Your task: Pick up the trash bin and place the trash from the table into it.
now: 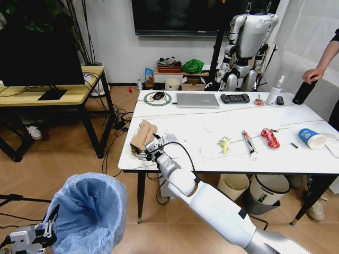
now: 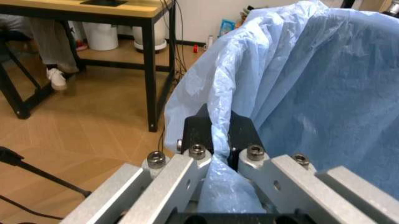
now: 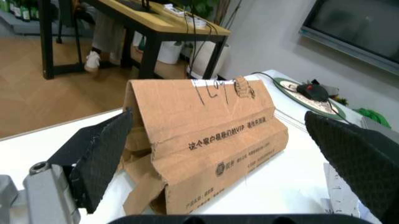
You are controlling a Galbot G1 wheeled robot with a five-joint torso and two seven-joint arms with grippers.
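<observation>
The robot's right hand (image 1: 146,152) reaches over the worktop (image 1: 212,156) at its front left corner, fingers (image 3: 100,156) spread wide on either side of the flattened cardboard box (image 3: 206,135); the box lies just inside that corner and is not yet gripped. The left hand (image 2: 218,161) is clenched on the rim of the bin (image 1: 90,217) and its crinkled blue bag (image 2: 311,93), holding the bin low beside the worktop's front left corner, mouth tilted up; the rest of the litter lies along the front edge toward the right: a yellow scrap (image 1: 225,144), a white tube (image 1: 249,144), a red wrapper (image 1: 270,137) and a blue paper cup (image 1: 311,138), with a crumpled white wrapper (image 1: 170,138) just beside the right hand.

To take the box cleanly, the fingers should close across its narrow folded width rather than along its length, low enough to catch both layers, since the torn flap at the near end looks loose and likely to bend; the bin would serve best held steady and close under the worktop's edge, so the carry is short.

The bin's base and the lower part of the left hand are cut off at the head view's edge; the far end of the box is hidden behind its own fold in the right wrist view; whether the fingertips already touch the cardboard is hard to make out.
</observation>
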